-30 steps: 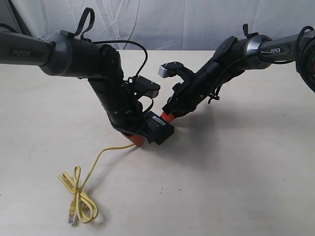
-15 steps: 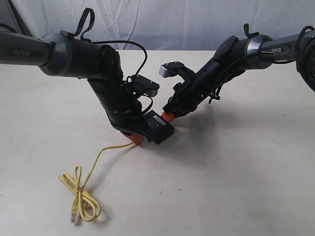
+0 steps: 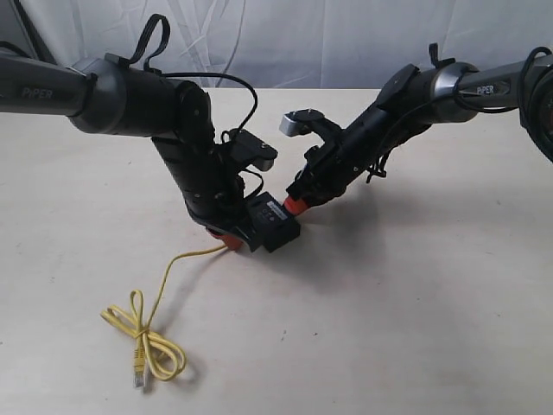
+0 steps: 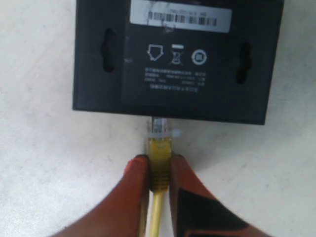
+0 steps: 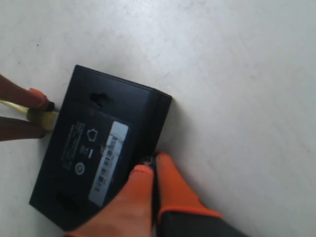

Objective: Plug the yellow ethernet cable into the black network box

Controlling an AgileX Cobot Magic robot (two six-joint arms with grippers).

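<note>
The black network box [image 3: 275, 223] lies flat on the table, label side up [image 4: 177, 59]. My left gripper [image 4: 159, 159] is shut on the yellow ethernet cable [image 4: 160, 153] just behind its clear plug [image 4: 158, 127]. The plug's tip meets the box's side wall; how far it is in I cannot tell. From the left gripper [image 3: 226, 242] the cable [image 3: 164, 285] trails down to a loose loop, with its other plug [image 3: 138, 379] near the front edge. My right gripper [image 5: 152, 165] is shut, its tips pressed against the opposite side of the box [image 5: 98, 153].
The pale table [image 3: 415, 303] carries only the box and cable. A white cloth backdrop [image 3: 328, 43] hangs behind it. Both arms lean in over the middle, the right gripper [image 3: 294, 206] close beside the left arm's wrist camera [image 3: 255, 151].
The left gripper has turned and shifted slightly with the plug, the box has edged a little to the left, and the cable's loop has been dragged a little to the right. The right gripper has barely moved.
</note>
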